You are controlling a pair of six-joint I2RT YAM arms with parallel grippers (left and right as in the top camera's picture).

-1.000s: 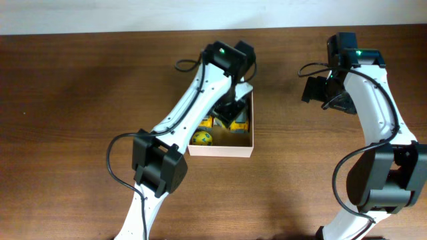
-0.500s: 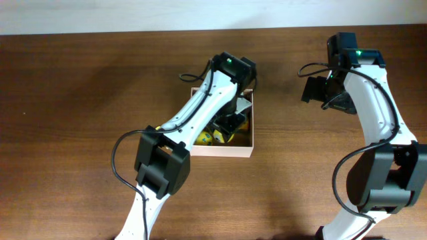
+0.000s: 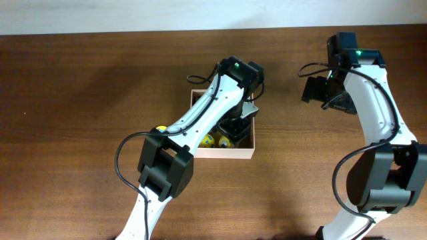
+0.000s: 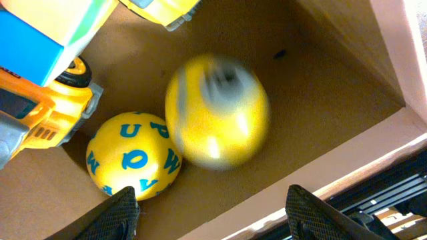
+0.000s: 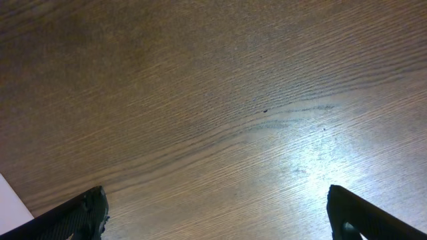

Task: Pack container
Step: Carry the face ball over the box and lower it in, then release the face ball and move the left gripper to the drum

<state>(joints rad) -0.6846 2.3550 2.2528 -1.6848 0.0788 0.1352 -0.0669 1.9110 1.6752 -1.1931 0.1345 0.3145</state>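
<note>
Container point(image 3: 220, 152): L gripper point(image 4: 220, 208) jaws apart, empty, over 5-o'clock corner, ball point(image 4: 217, 110) loose below; retract straight up; R gripper point(image 5: 217, 213) wide, empty.

From overhead my left arm point(image 3: 207, 110) hides most of the container point(image 3: 223, 153). At my left wrist, one yellow ball point(image 4: 217, 110) is smeared, its markings unreadable. The toy truck point(image 4: 37, 110) is cut off at the left edge, and my left pincer point(image 4: 217, 212) shows only fingertips.
</note>
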